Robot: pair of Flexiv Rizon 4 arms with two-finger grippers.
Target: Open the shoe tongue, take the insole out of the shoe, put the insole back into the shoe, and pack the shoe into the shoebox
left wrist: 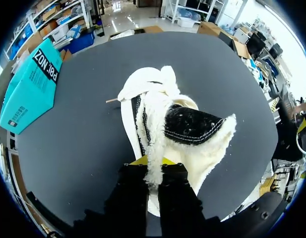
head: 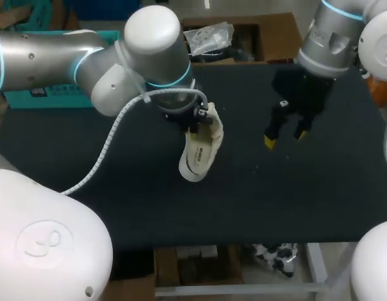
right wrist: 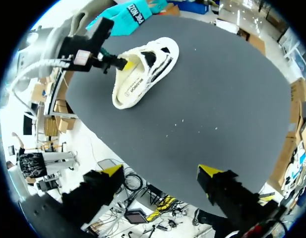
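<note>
Two claws hang over the dark worktop (head: 318, 207). The left claw (head: 196, 119) is pinched tight on the fleecy edge of the cream shoe's (head: 202, 150) opening. One yellow-tipped finger presses each side of the fleece, near the middle of the worktop. The shoe is tilted, its heel pointing roughly towards six o'clock from that claw. I cannot tell whether it rests on the worktop. At three o'clock from the shoe, well apart, the right claw (head: 285, 137) hovers with its fingers spread wide and nothing between them. A teal shoebox (head: 52, 97) lies at the worktop's ten o'clock edge, behind the left arm.
</note>
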